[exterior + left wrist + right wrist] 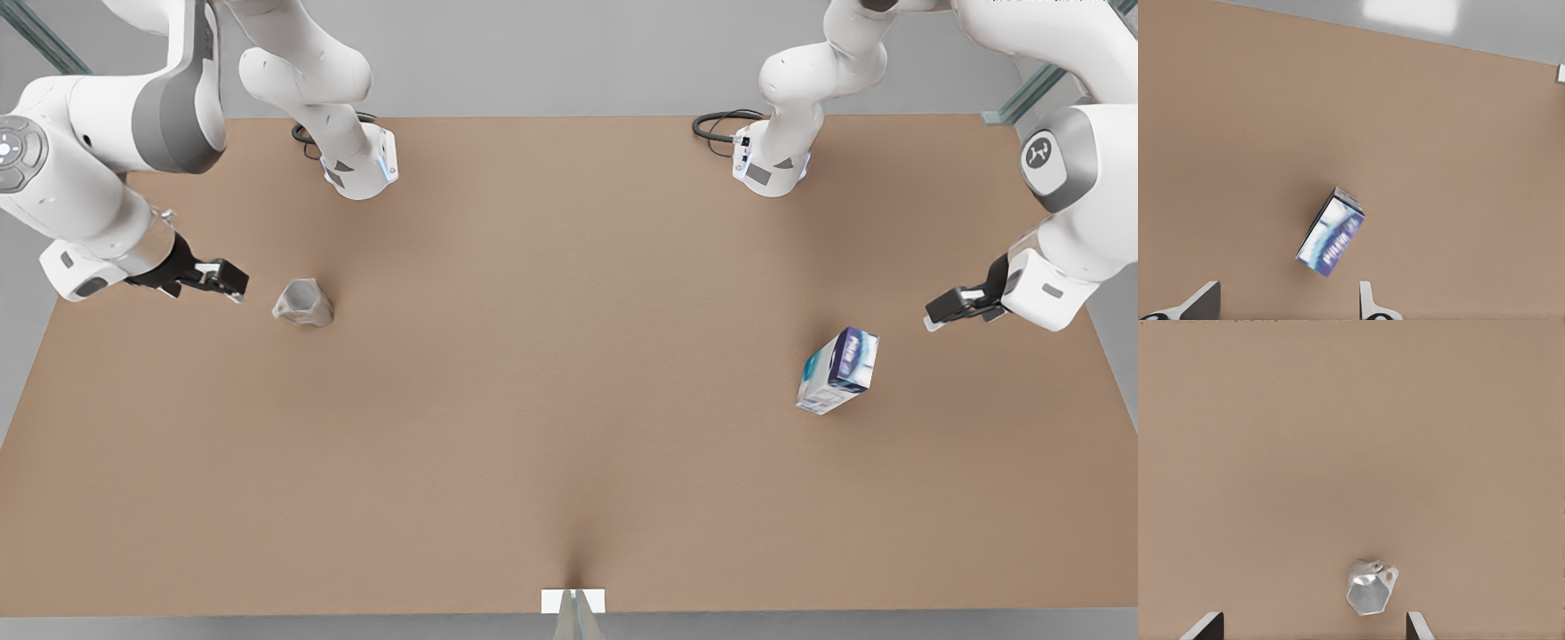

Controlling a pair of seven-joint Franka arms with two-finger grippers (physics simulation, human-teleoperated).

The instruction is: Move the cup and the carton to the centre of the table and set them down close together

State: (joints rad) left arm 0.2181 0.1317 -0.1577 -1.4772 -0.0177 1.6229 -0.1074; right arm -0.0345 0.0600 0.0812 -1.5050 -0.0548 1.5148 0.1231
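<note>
Front view | approach: we see left gripper near carton, right gripper by cup (both spread, empty) | next: descend, grasp.

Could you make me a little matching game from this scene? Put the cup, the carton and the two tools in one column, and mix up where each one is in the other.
Things:
1. cup
2. carton
3. left tool
4. right tool

Places or states:
A. open, beside the cup, at the front view's left
B. standing on the table, toward the front view's right
C. open, near the carton, not touching it
D. pale grey, toward the front view's left

Pairs: 1-D, 2-B, 3-C, 4-A
</note>
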